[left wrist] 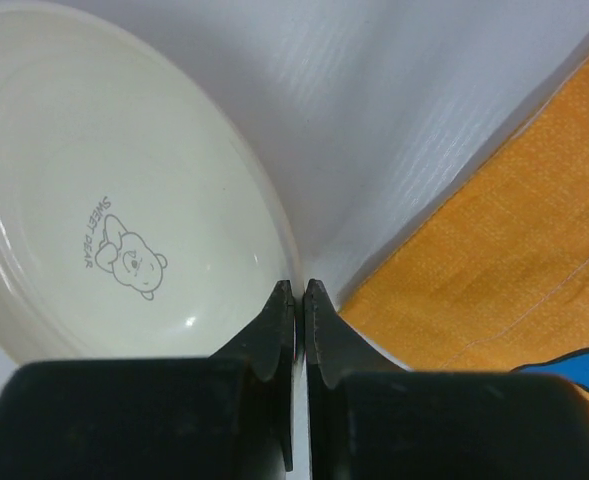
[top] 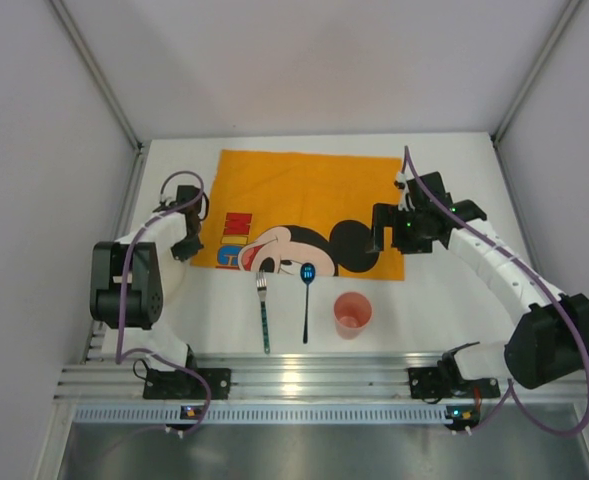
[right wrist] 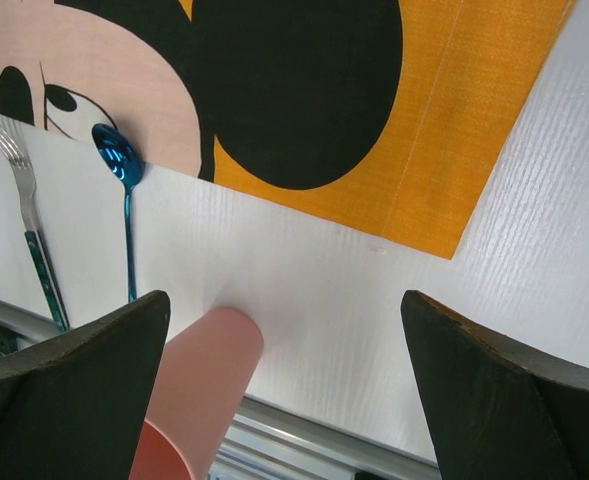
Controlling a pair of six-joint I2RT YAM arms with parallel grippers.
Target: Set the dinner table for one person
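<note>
The white dinner table bears an orange cartoon-mouse placemat. A fork, a blue spoon and a pink cup sit at the placemat's near edge. A cream plate with a bear print lies left of the placemat. My left gripper is shut on the plate's right rim, and it also shows in the top view. My right gripper is open and empty above the placemat's right end. In the right wrist view the cup stands by its left finger.
A ribbed aluminium rail runs along the table's near edge, with both arm bases on it. Grey walls close in the left, right and back. The fork and spoon lie side by side, left of the cup.
</note>
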